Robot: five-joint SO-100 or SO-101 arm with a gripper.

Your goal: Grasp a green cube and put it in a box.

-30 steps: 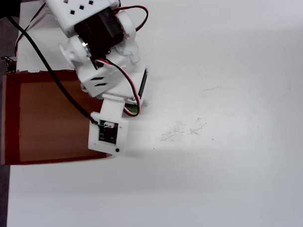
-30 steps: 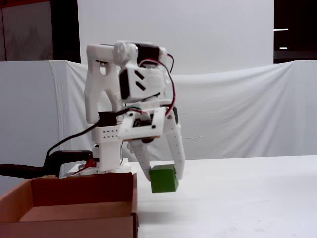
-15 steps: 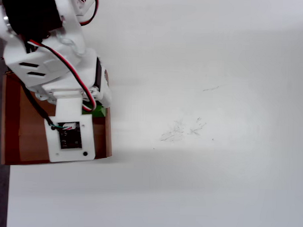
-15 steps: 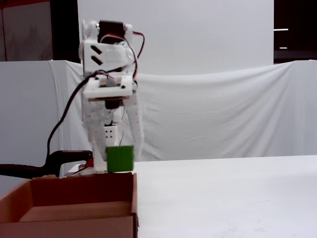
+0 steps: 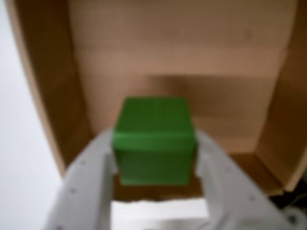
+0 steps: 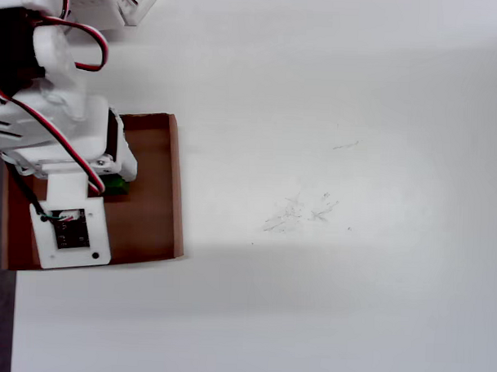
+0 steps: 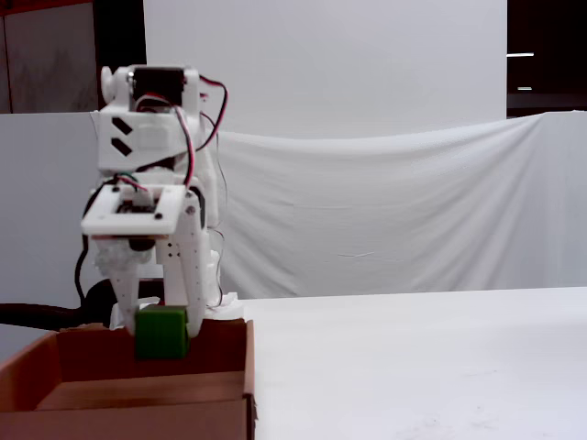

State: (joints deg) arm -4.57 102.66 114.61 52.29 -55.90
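Your wrist view is soft throughout, the green cube [image 5: 154, 141] between the gripper [image 5: 156, 158] fingers blurred at its edges, with a dim shadow on the box [image 5: 177, 57] floor just beyond it. Your overhead view is bright and evenly lit, the table [image 6: 341, 116] near washed out, a faint grey band below the arm. The fixed view is sharper, with dark upper corners.
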